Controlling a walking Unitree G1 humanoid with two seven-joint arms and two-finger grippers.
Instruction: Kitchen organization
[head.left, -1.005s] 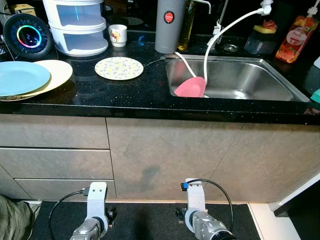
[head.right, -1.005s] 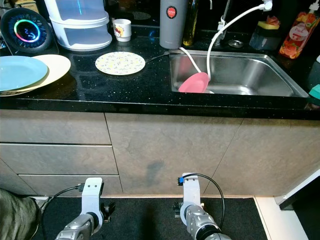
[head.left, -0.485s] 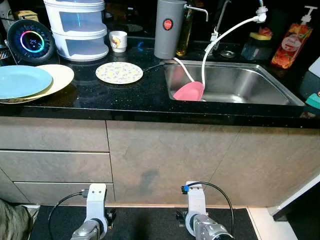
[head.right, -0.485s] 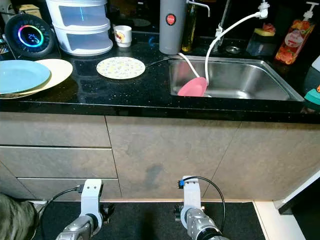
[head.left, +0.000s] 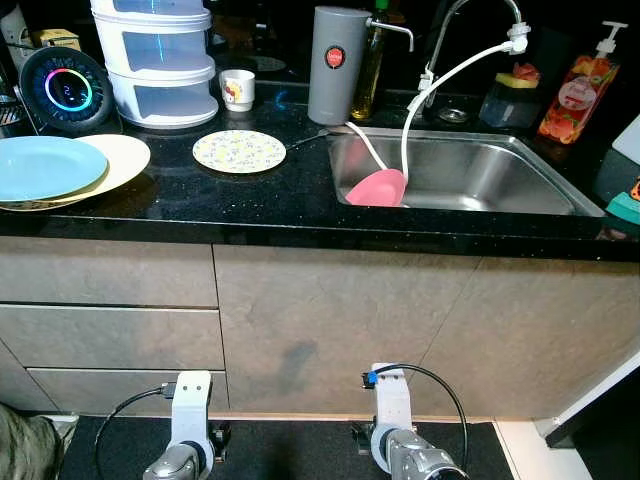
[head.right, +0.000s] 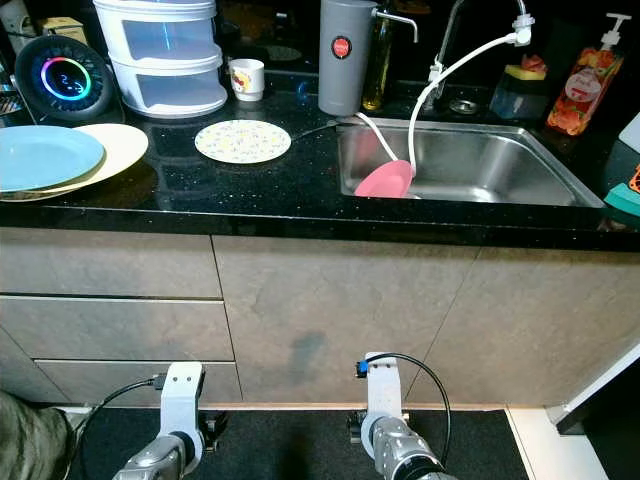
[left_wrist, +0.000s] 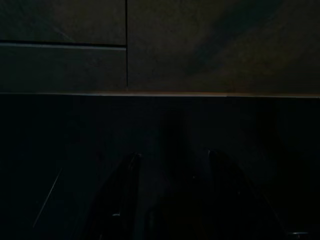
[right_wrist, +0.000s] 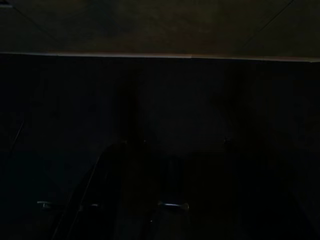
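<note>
Both arms are seen hanging at the lower edge of the frame, in front of the cabinet fronts (head.left: 330, 330) and above a dark mat (head.right: 280, 445). The left gripper (left_wrist: 172, 200) is shown by its dim wrist view pointing down at the mat; two dark fingers (left_wrist: 122, 195) can be made out with a gap between them, so they are held apart with nothing between. The right gripper (right_wrist: 165, 200) is shown in a view too dark for the state of its fingers to be told.

Above the cabinets, the black worktop (head.left: 250, 195) is seen across the upper half of the frame. At its left edge a blue plate (head.left: 45, 167) is stacked on a cream plate (head.left: 125, 160). A floral plate (head.left: 239, 151) lies flat at upper centre, apart from the stack. Behind these, at upper left, a round speaker (head.left: 66, 90), a white tiered container (head.left: 158, 60) and a small cup (head.left: 237, 89) are placed.

A grey flask (head.left: 333, 65) stands just beside the sink (head.left: 470, 175) at upper right. A pink ladle (head.left: 377, 186) is leaned inside the sink against its left wall. A white hose (head.left: 440, 85) is looped from the tap into the basin. A soap bottle (head.left: 570, 95) stands at the far upper right.
</note>
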